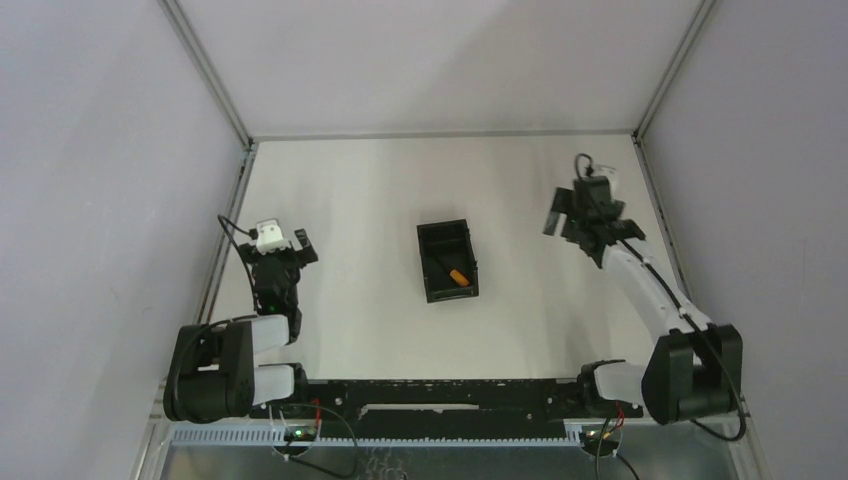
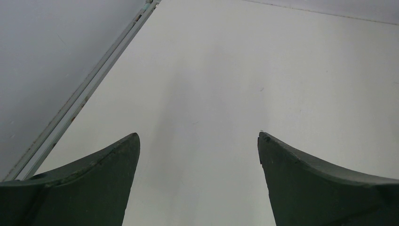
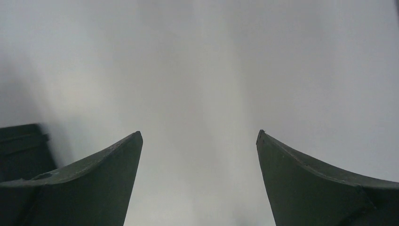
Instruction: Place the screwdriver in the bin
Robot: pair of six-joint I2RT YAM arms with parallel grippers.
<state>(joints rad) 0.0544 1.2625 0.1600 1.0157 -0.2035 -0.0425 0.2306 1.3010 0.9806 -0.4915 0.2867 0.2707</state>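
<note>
The black bin (image 1: pixel 470 256) stands at the middle of the table. The screwdriver (image 1: pixel 457 275), with its orange handle, lies inside the bin near its front right corner. My right gripper (image 1: pixel 558 212) is open and empty, raised to the right of the bin. In the right wrist view the gripper (image 3: pixel 198 134) shows its jaws wide apart with only table between them, and the bin's edge (image 3: pixel 21 146) shows at the far left. My left gripper (image 1: pixel 292 245) is open and empty at the table's left; the left wrist view (image 2: pixel 199 135) shows bare table, the metal rail and grey wall.
A metal rail (image 2: pixel 89 89) runs along the table's left edge next to my left gripper. Grey walls enclose the table on the left, back and right. A black bar (image 1: pixel 440 395) spans the near edge between the arm bases.
</note>
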